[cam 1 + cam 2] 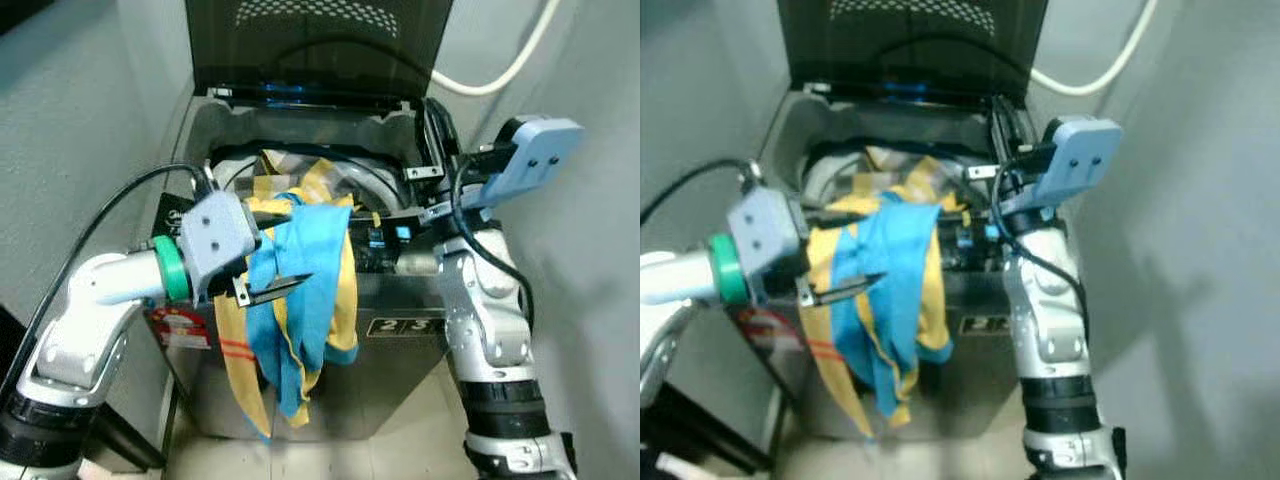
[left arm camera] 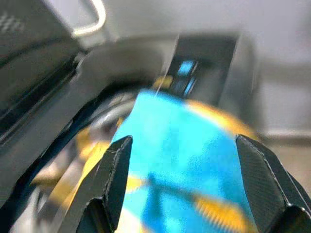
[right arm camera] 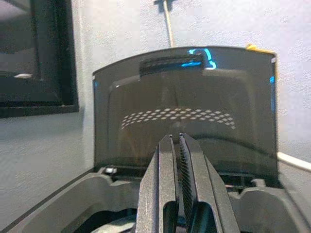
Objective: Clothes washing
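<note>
A blue and yellow cloth [image 1: 300,290] hangs over the front rim of a grey top-loading washing machine [image 1: 400,345], part of it inside the drum and part trailing down the front. The machine's dark lid [image 1: 320,50] stands upright. My left gripper [image 1: 275,250] is open at the front rim, and the blue cloth [image 2: 184,160] lies between its spread fingers [image 2: 114,179]. My right gripper [image 3: 175,141] is shut on nothing, held above the machine's right rim and pointing toward the lid [image 3: 184,111].
The machine stands in a narrow nook between grey walls [image 1: 70,150] on both sides. A white hose [image 1: 500,80] curves along the back wall at the right. The control panel [image 1: 395,235] runs along the front right rim.
</note>
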`<state>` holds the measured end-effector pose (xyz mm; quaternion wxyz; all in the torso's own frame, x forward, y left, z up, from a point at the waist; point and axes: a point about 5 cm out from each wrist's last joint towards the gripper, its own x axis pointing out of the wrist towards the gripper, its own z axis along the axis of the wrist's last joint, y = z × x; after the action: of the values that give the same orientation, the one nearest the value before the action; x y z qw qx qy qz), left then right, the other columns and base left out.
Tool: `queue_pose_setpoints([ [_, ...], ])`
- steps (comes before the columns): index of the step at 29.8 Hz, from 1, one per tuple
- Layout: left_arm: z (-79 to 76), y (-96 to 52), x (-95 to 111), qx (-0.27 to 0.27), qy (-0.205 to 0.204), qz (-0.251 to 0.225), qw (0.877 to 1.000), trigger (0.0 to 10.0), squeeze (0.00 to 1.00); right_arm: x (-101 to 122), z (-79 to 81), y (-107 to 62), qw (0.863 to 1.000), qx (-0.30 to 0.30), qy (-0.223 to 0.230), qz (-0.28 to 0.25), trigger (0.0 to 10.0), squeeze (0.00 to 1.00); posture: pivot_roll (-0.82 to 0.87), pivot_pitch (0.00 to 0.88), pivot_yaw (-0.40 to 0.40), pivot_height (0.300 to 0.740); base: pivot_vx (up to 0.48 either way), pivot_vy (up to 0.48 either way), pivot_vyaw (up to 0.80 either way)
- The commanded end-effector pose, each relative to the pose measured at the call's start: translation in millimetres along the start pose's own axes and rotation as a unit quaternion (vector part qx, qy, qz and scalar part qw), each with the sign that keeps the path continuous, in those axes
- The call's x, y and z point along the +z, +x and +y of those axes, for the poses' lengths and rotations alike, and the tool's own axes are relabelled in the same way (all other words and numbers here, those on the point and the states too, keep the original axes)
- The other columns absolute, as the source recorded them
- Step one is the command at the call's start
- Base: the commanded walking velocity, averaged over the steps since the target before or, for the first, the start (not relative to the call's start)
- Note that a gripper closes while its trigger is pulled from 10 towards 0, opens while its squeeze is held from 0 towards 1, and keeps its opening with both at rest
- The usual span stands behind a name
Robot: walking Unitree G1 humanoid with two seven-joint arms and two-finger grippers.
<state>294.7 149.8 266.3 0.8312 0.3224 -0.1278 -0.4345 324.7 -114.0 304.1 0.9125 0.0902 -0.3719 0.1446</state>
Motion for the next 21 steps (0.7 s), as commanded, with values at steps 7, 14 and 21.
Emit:
queue_pose_setpoints([
  [7,-0.4,9.6,-27.4,0.037,0.030,0.060,0.997,10.0,0.00,-2.9,-0.4,-2.4,1.000,0.000,0.003,0.003,10.0,0.00,0.10,0.141,-0.049,0.740,0.000,0.000,0.00],
  [14,-15.7,20.7,-31.2,-0.038,-0.118,0.002,0.992,10.0,0.00,-2.1,-0.8,-2.2,1.000,-0.003,0.000,0.001,10.0,0.00,0.08,0.142,-0.039,0.740,0.000,0.000,0.00],
  [21,-26.1,12.1,-41.4,-0.053,-0.124,0.026,0.990,0.0,0.00,-0.1,-5.9,-5.1,1.000,-0.013,-0.007,0.000,10.0,0.00,0.08,0.143,-0.031,0.740,0.000,0.000,0.00],
])
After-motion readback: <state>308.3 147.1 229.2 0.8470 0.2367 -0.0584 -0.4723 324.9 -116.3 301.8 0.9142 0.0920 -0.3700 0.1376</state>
